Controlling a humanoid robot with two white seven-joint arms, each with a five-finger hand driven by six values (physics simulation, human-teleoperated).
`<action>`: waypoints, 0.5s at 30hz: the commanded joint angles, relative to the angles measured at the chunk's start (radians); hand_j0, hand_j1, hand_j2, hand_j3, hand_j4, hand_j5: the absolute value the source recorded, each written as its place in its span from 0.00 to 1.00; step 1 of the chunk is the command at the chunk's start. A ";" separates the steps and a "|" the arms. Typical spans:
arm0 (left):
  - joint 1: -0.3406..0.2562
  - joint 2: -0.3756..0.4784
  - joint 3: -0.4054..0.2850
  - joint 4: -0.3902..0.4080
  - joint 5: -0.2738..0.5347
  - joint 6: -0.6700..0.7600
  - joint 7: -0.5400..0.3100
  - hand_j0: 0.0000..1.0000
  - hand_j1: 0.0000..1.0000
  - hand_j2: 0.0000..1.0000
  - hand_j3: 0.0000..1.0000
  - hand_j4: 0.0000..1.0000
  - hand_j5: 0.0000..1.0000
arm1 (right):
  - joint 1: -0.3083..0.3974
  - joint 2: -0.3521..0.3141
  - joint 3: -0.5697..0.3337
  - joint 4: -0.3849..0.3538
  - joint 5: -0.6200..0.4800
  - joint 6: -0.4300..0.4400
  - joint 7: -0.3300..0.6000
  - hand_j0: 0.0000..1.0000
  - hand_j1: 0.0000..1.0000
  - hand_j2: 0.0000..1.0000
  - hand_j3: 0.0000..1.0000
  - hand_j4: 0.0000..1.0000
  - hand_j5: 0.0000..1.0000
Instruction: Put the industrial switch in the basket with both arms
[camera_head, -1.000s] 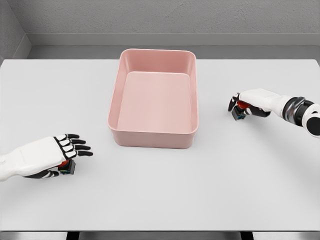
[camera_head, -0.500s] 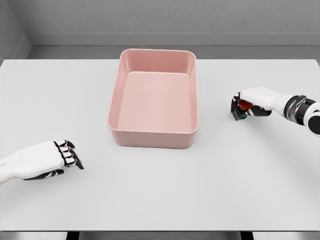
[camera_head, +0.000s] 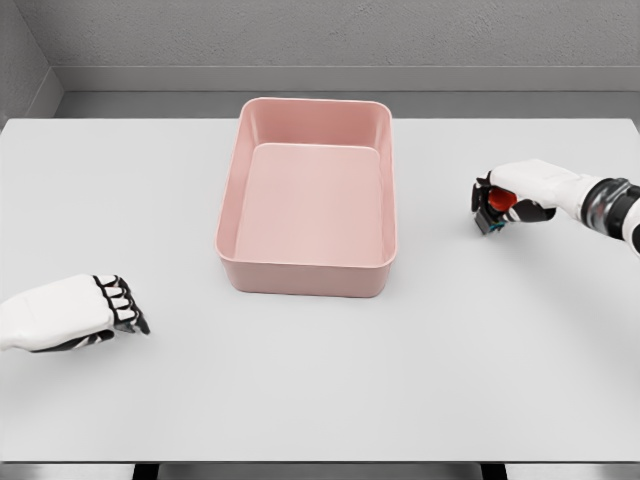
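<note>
Pink basket (camera_head: 235, 215), white table (camera_head: 320, 390), red-and-black switch (camera_head: 493, 210), white hands with black fingers (camera_head: 120, 300)

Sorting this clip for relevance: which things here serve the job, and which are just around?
In the job:
- pink basket
- switch, gripped by right hand
- left hand, fingers curled

Just around:
- white table, which only carries everything

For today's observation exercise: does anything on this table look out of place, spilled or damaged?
Nothing stands out. The pink plastic basket sits upright and empty on the white table; the right hand grips a small red-and-black industrial switch.
</note>
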 joint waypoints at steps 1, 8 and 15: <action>0.000 0.002 0.004 0.001 0.006 0.000 0.001 0.68 0.68 0.68 0.68 0.68 0.68 | 0.000 -0.009 -0.001 -0.008 0.000 0.000 0.000 0.44 0.44 0.44 0.44 0.44 0.44; -0.011 0.004 0.004 0.001 0.009 0.000 0.001 0.79 0.79 0.79 0.79 0.79 0.79 | -0.020 -0.009 -0.001 -0.013 0.000 0.002 0.000 0.43 0.43 0.43 0.43 0.43 0.43; -0.017 0.004 0.013 0.006 0.016 0.000 0.001 0.79 0.79 0.79 0.79 0.79 0.79 | -0.043 -0.006 -0.001 -0.013 0.000 0.002 0.025 0.43 0.43 0.43 0.43 0.43 0.43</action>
